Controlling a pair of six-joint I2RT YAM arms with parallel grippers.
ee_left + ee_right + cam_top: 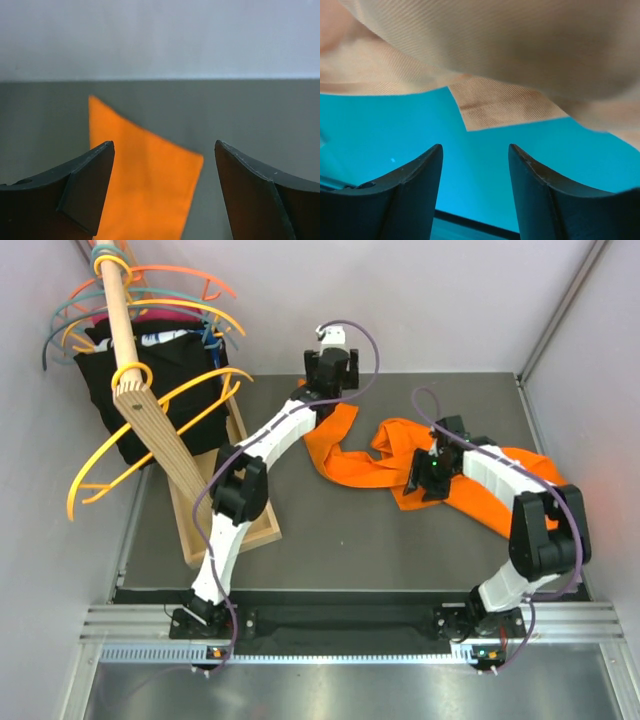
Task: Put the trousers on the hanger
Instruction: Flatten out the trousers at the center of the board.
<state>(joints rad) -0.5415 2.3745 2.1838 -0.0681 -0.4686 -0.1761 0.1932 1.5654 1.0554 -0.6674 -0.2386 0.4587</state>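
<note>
Now our left gripper (164,142) gapes wide, our right gripper (475,146) half-open; a shallow pinch could drop the trousers (360,465).

The trousers (360,473) lie partly hidden under the left arm (283,430) and right arm (497,472), blurred in the right wrist view.

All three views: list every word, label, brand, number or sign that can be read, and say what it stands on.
No readable text in any view.
The orange trousers, the amber-yellow hanger, the wooden stand and the black garments show no readable print or labels.
</note>
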